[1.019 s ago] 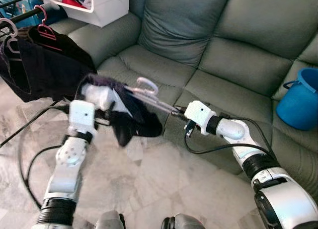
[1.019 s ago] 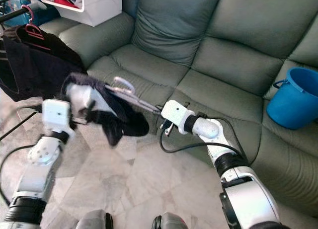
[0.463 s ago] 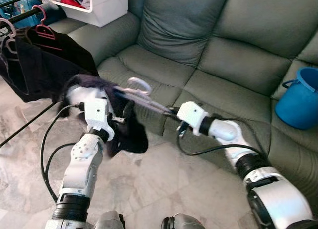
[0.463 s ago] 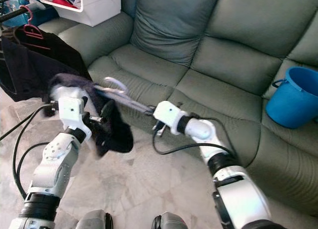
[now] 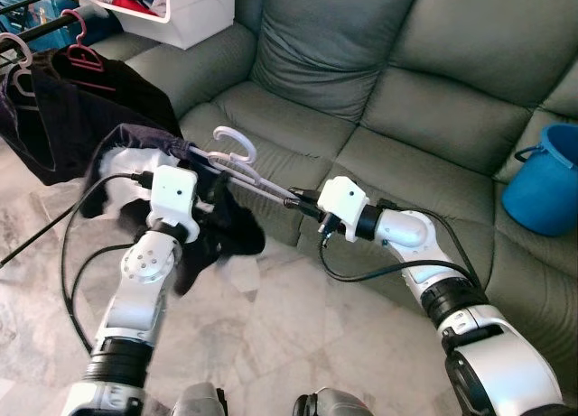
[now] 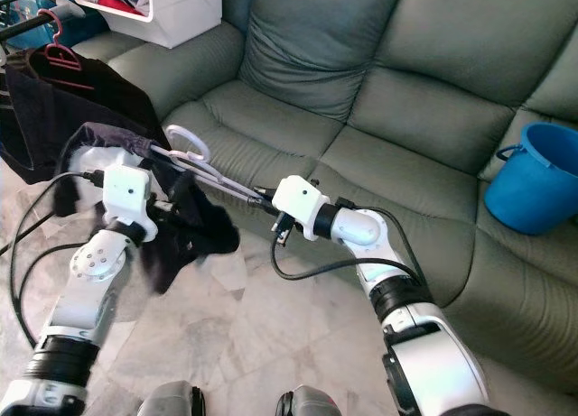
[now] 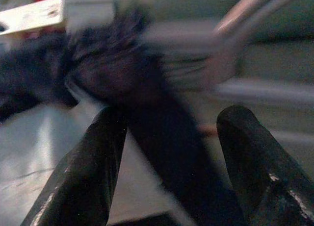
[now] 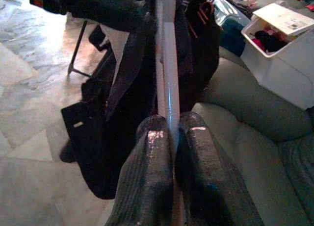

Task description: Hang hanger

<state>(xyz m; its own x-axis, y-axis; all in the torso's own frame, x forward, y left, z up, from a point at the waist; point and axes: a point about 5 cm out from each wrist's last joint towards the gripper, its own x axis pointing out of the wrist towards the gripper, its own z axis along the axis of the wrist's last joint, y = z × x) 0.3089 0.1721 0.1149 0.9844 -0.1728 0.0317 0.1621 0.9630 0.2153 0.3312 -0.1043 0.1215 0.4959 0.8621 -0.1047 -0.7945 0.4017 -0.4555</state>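
We saw the white plastic hanger [image 5: 237, 159], draped with a dark limp garment [image 5: 221, 226], held out in the air in front of the grey-green leather sofa [image 5: 361, 82], between the two silver arms and above the pale marble floor [image 5: 271, 344]. The right gripper [image 8: 165, 133] was clamped on one end of the hanger's thin white bar, its two black fingers [image 8: 152, 177] pressed together with the bar between them. The left gripper [image 7: 167, 152] stood with its fingers spread, a fold of the dark cloth hanging between them; the wrist picture was blurred, and we could not tell whether either finger touched the cloth. The hanger's curved hook pointed up and toward the sofa seat.

At the robot's left stood a dark metal drying rack [image 5: 36, 10] already carrying a black garment [image 5: 72, 109] on a pink hanger [image 5: 81, 46]. Behind it we saw a white storage box [image 5: 167, 10] on the sofa's armrest, and at the far right a blue plastic bucket [image 5: 542, 186] on the seat.

We judged the step in hand to be the carry: the loaded hanger was lifted and steadied but its hook was well apart from the rack's rail. The next move, in our judgement, called for swinging the hanger leftward and upward toward the rail, turning the hook so that its opening faced the rail, and lowering it on beside the pink hanger before the right gripper let go. The trailing cloth might snag the left arm's black cable [image 5: 77, 263].
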